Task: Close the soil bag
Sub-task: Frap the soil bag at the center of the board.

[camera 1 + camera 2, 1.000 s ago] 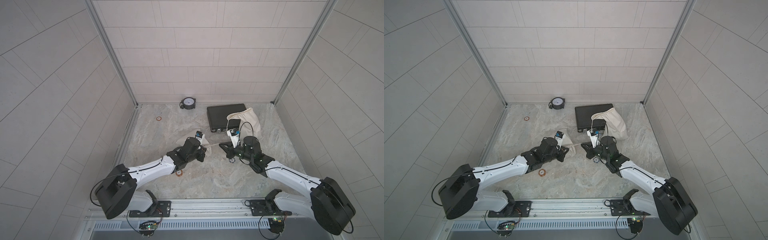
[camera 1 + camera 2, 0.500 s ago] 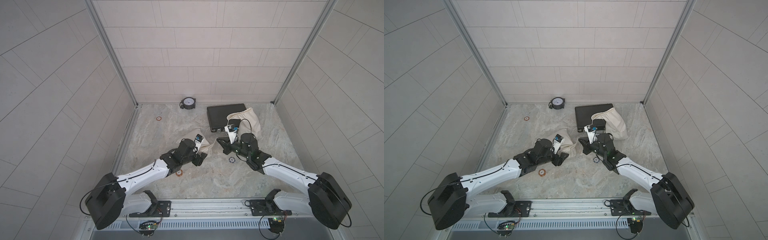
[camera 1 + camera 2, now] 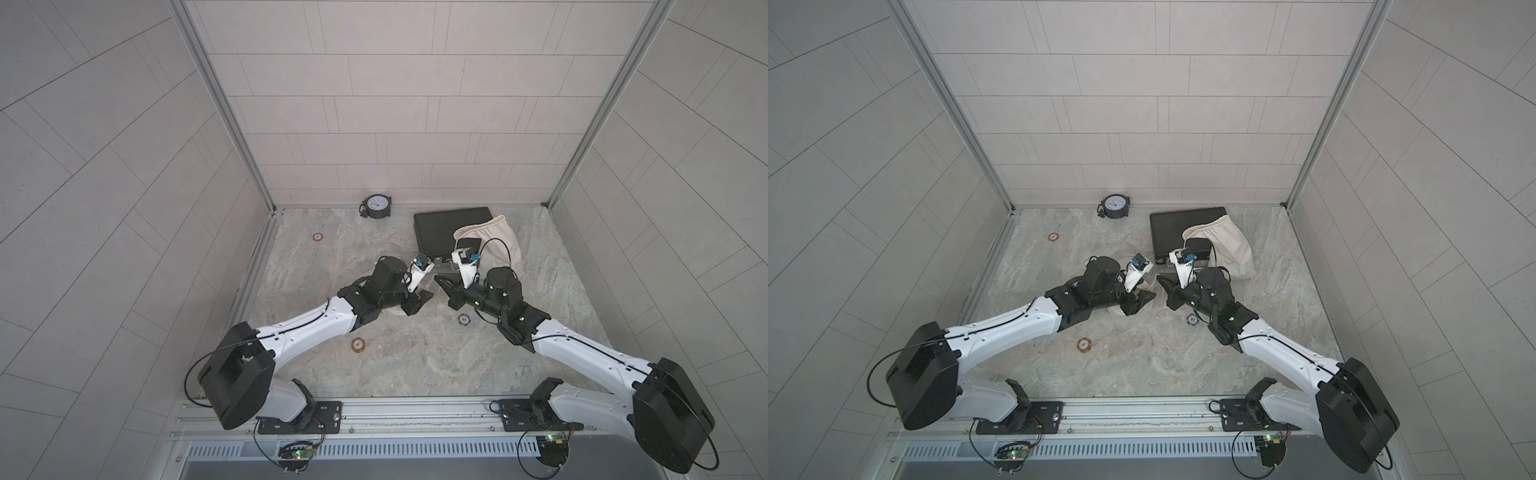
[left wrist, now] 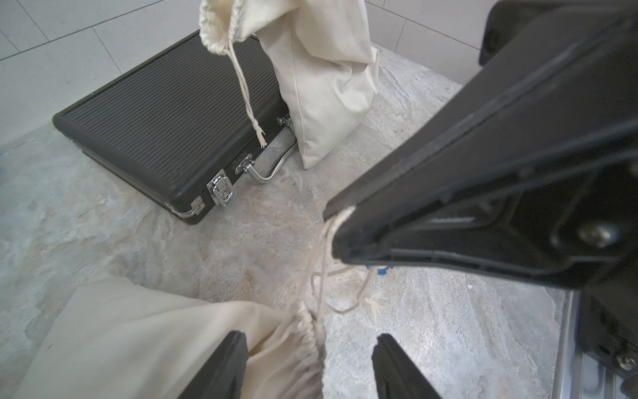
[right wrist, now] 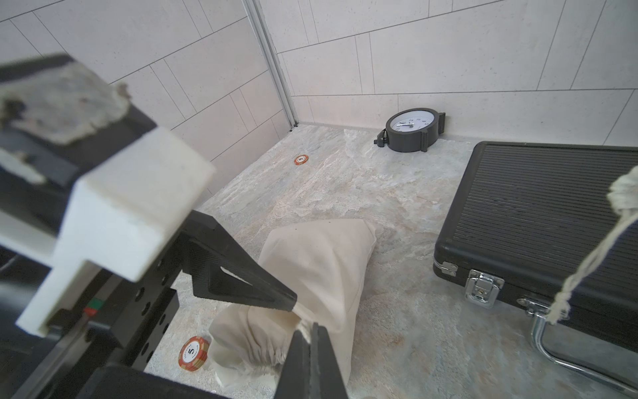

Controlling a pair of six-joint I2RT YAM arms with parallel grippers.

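Cream soil bag [image 4: 138, 328], neck within left gripper [image 4: 310, 340]

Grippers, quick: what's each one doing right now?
Left gripper: open, jaws either side of the gathered neck of the soil bag.
Right gripper: shut on the drawstring.

Orange poker chip [image 5: 194, 353]: "5" printed on face. Far orange chip [image 5: 301, 159]: "5", small. Clock [image 5: 412, 129] numerals illegible.
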